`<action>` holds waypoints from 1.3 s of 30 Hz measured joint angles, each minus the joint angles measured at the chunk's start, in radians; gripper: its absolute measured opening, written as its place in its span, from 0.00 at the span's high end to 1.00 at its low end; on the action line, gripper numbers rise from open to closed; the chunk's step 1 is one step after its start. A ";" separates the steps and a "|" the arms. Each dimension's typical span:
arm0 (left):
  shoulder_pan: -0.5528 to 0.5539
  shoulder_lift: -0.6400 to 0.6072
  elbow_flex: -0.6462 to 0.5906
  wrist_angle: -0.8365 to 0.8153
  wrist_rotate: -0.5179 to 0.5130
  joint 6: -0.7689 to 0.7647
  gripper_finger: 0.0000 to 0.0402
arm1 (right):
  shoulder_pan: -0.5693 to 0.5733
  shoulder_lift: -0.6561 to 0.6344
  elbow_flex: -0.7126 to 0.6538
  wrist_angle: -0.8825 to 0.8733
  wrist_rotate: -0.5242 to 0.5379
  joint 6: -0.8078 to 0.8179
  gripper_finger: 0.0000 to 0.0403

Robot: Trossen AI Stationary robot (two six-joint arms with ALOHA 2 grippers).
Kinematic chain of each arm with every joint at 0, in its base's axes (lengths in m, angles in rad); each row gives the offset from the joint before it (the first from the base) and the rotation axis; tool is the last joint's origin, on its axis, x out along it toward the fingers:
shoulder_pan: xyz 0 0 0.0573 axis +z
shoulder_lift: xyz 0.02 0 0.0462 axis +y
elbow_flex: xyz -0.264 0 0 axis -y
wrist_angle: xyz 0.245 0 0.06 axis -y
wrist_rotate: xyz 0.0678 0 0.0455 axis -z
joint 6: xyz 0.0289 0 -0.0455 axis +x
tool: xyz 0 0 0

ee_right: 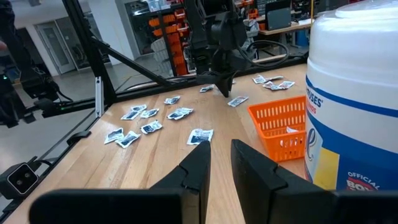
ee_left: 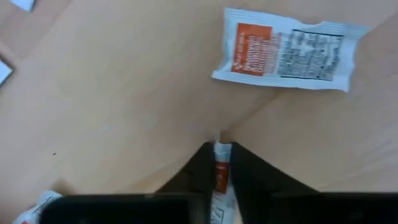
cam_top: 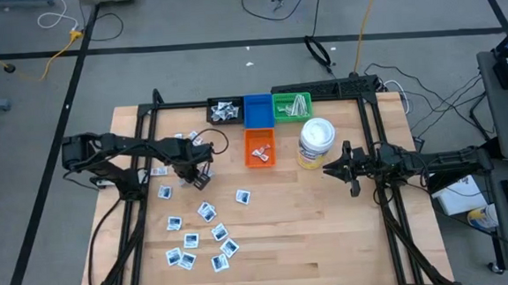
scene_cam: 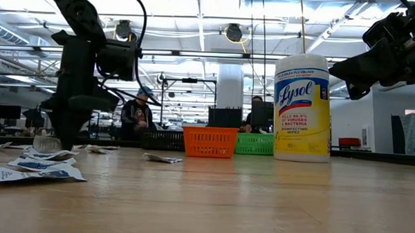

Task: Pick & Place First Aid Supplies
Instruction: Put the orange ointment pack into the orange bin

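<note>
Left gripper (ee_left: 221,163) pinches an orange-printed packet (ee_left: 220,177) above the table (ee_left: 124,112); right gripper (ee_right: 219,163), fingers slightly parted, holds nothing.

Readable on the wipes tub (scene_cam: 302,106), standing toward the table's far edge beside the green basket (scene_cam: 255,144): "Lysol" in slanted white script on blue, with "Kills 99.9% of viruses & bacteria" and "Disinfecting wipes" beneath. Printed on the white packet (ee_left: 287,48) lying on the wood: an orange panel and a black text block, too fine to read.

orange basket (cam_top: 259,148), blue bin (cam_top: 256,110), green bin (cam_top: 291,106)
</note>
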 joint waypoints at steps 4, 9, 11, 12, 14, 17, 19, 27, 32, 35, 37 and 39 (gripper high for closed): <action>0.007 -0.014 -0.002 -0.006 0.019 -0.017 0.98 | 0.000 0.000 0.000 0.000 0.000 0.000 0.85; 0.013 -0.038 0.041 -0.049 0.086 0.007 0.97 | 0.000 0.000 0.000 0.000 0.000 0.000 0.85; 0.012 -0.046 0.075 -0.078 0.112 0.026 0.98 | 0.000 0.000 0.000 0.000 0.000 0.000 0.85; 0.012 -0.047 0.098 -0.097 0.120 0.037 0.99 | 0.000 0.000 0.000 0.000 0.000 0.000 0.85; 0.012 -0.047 0.144 -0.144 0.132 0.054 0.98 | 0.000 0.000 0.000 0.000 0.000 0.000 0.85; 0.012 -0.047 0.219 -0.211 0.142 0.088 0.98 | 0.000 0.000 0.000 0.000 0.000 0.000 0.85; 0.012 -0.047 0.263 -0.243 0.145 0.100 0.99 | 0.000 0.000 0.000 0.000 0.000 0.000 0.85; 0.028 -0.022 0.387 -0.287 0.175 0.104 0.99 | 0.000 0.000 0.000 0.000 0.000 0.000 0.85; 0.050 0.083 0.493 -0.306 0.178 0.107 0.99 | 0.000 0.000 0.000 0.000 0.000 0.000 0.85; 0.068 0.162 0.578 -0.322 0.178 0.115 0.99 | 0.000 0.000 0.000 0.000 0.000 0.000 0.85; 0.079 0.217 0.635 -0.326 0.178 0.118 0.99 | 0.000 0.000 0.000 0.000 0.000 0.000 0.85; 0.089 0.272 0.698 -0.336 0.178 0.125 0.99 | 0.000 0.000 0.000 0.000 0.000 0.000 0.85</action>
